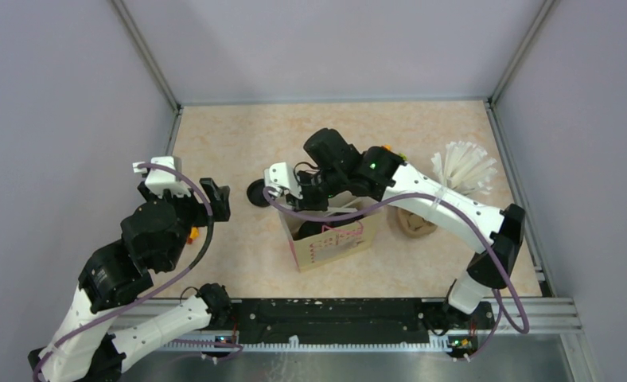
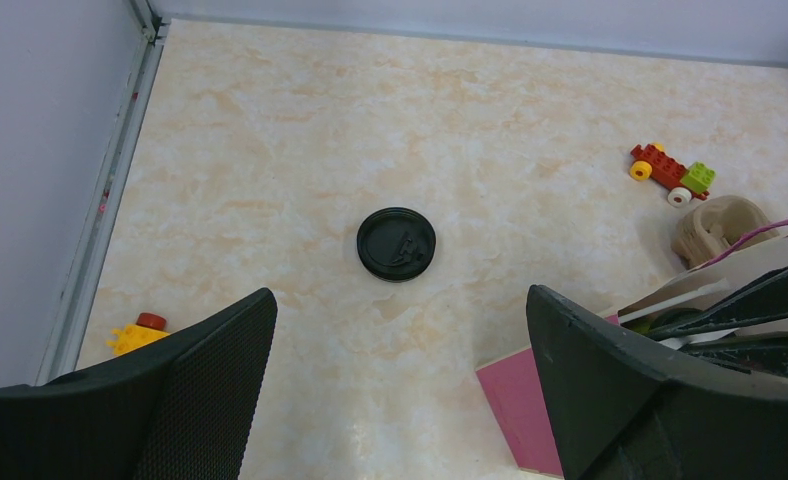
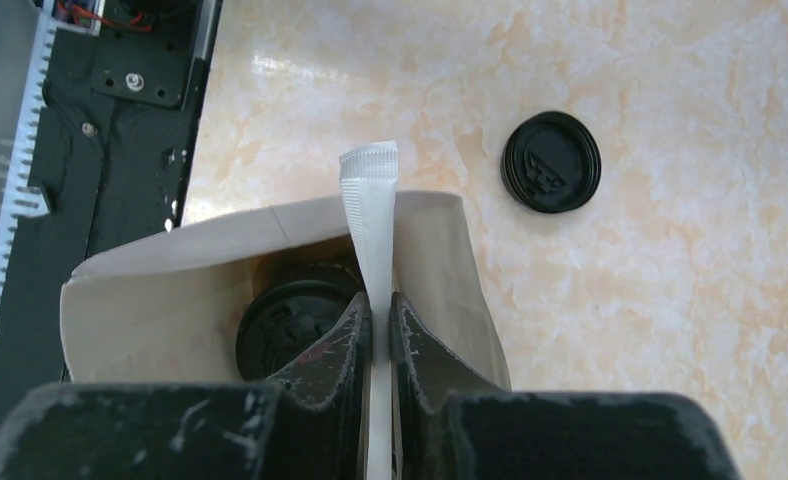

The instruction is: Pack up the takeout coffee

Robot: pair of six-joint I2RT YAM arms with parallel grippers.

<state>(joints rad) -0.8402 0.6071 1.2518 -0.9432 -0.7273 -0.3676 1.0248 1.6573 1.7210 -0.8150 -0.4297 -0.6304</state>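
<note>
My right gripper point(image 3: 379, 305) is shut on a white paper-wrapped straw point(image 3: 368, 200), which stands upright over the open mouth of a beige paper bag point(image 3: 170, 255). A black cup with its black lid point(image 3: 285, 325) stands inside the bag, just in front of the fingers. A loose black lid point(image 3: 551, 162) lies flat on the table left of the bag. In the left wrist view the same lid point(image 2: 397, 243) sits ahead of my left gripper point(image 2: 400, 320), which hovers wide open with nothing between its fingers. The bag point(image 1: 334, 243) is at the table's middle.
A pale cup of white straws point(image 1: 463, 167) stands at the right, with a brown pulp carrier point(image 1: 416, 223) in front of it. A red and green toy car point(image 2: 672, 175) lies behind the bag. A small yellow toy point(image 2: 135, 333) rests near the left wall.
</note>
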